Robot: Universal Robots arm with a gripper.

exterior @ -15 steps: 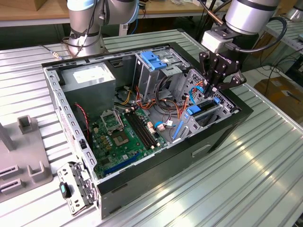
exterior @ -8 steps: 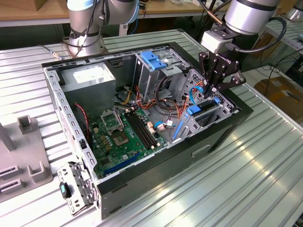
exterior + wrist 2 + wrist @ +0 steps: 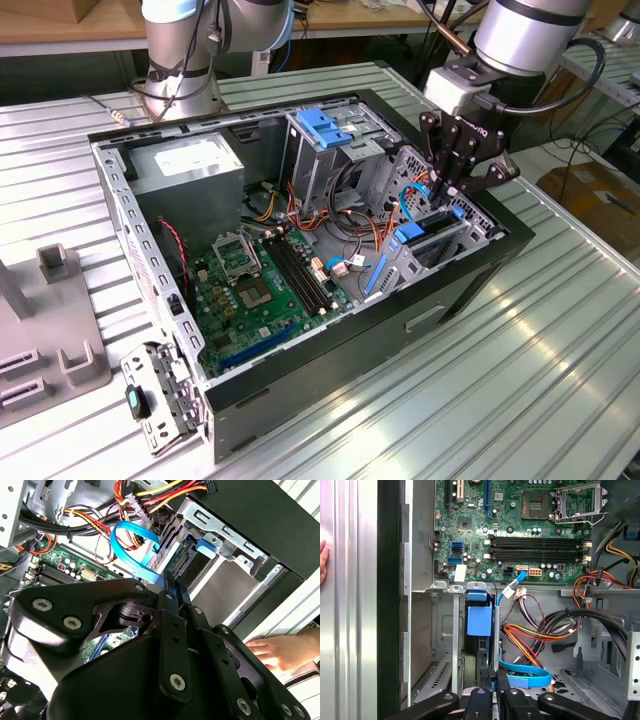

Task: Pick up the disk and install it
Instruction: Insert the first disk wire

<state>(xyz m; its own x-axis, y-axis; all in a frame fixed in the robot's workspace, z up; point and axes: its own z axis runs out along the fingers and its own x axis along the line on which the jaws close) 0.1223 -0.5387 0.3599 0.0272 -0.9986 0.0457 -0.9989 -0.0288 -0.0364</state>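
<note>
Over the front corner of the open computer case [image 3: 300, 250], the gripper [image 3: 452, 190] is being held with its jaws pressed narrow together, gripping nothing that can be made out. Directly beyond the jaws, the disk [image 3: 479, 625] is being carried edge-on in its metal bay [image 3: 440, 245], long axis running away from them, blue rail end facing out. The case is being borne by a ribbed metal surface [image 3: 520, 380], with a tangle of cables [image 3: 540, 635] just beside the bay.

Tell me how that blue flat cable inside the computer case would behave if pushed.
The blue flat cable probably flexes easily: it curves in a loose loop. Thin and ribbon-like, it looks light. It would likely bend aside rather than resist, perhaps springing back.
</note>
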